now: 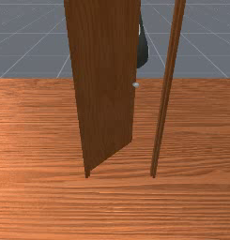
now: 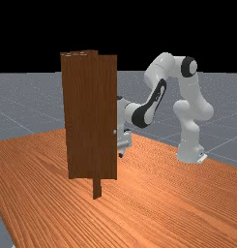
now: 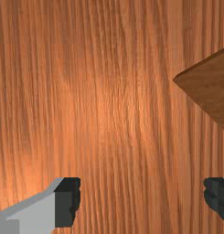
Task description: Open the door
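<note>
Our desk [image 1: 196,201] spreads beneath everything. The arm [image 2: 190,92] stands at the desk's edge on the far view's right, elbow high, forearm slanting down to a hand [image 2: 126,140] that hangs low with its tip toward the wood, partly behind the door.

The door [image 1: 107,70] is upright, inward from the desk edge that lies farther off in the front view. It is ajar, its free edge [image 1: 132,117] swung toward that desk edge and apart from the frame's bare post [image 1: 165,93].

We judge the swing itself to be the step in hand, with a good part of the opening gained. If we need it wider, the next move is to bear on the panel's side facing the bare post and sweep it around its hinge in an arc; a straight push might slip off.

Our fingers [image 3: 67,202] are spread wide with nothing between them, a corner of the door lying apart from them in the wrist view. The little knob [image 1: 135,85] sits by the free edge, ungripped.
</note>
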{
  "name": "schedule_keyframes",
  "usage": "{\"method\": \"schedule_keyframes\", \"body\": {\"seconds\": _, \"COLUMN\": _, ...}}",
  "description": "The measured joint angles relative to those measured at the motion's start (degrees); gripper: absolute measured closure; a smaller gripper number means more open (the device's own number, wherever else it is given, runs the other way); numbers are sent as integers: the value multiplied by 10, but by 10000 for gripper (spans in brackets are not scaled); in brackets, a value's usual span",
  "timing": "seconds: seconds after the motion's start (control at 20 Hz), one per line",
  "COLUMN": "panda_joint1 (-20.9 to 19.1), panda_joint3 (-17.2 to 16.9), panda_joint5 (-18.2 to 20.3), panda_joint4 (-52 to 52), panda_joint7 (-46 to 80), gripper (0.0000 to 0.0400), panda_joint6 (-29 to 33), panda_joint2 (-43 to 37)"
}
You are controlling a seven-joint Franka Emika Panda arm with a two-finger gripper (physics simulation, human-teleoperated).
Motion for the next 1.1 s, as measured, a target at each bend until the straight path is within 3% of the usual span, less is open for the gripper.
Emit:
{"method": "schedule_keyframes", "body": {"seconds": 0.05, "panda_joint1": 0, "panda_joint3": 0, "panda_joint5": 0, "panda_joint4": 0, "panda_joint7": 0, "gripper": 157, "panda_joint6": 0, "panda_joint2": 0}}
{"method": "schedule_keyframes", "body": {"seconds": 0.1, "panda_joint1": 0, "panda_joint3": 0, "panda_joint5": 0, "panda_joint4": 0, "panda_joint7": 0, "gripper": 252, "panda_joint6": 0, "panda_joint2": 0}}
{"method": "schedule_keyframes", "body": {"seconds": 0.15, "panda_joint1": 0, "panda_joint3": 0, "panda_joint5": 0, "panda_joint4": 0, "panda_joint7": 0, "gripper": 310, "panda_joint6": 0, "panda_joint2": 0}}
{"method": "schedule_keyframes", "body": {"seconds": 0.25, "panda_joint1": 0, "panda_joint3": 0, "panda_joint5": 0, "panda_joint4": 0, "panda_joint7": 0, "gripper": 367, "panda_joint6": 0, "panda_joint2": 0}}
{"method": "schedule_keyframes", "body": {"seconds": 0.45, "panda_joint1": -2, "panda_joint3": 2, "panda_joint5": 4, "panda_joint4": 8, "panda_joint7": -3, "gripper": 396, "panda_joint6": -1, "panda_joint2": 7}}
{"method": "schedule_keyframes", "body": {"seconds": 1.1, "panda_joint1": 4, "panda_joint3": 1, "panda_joint5": 0, "panda_joint4": 2, "panda_joint7": 7, "gripper": 400, "panda_joint6": 1, "panda_joint2": 4}}
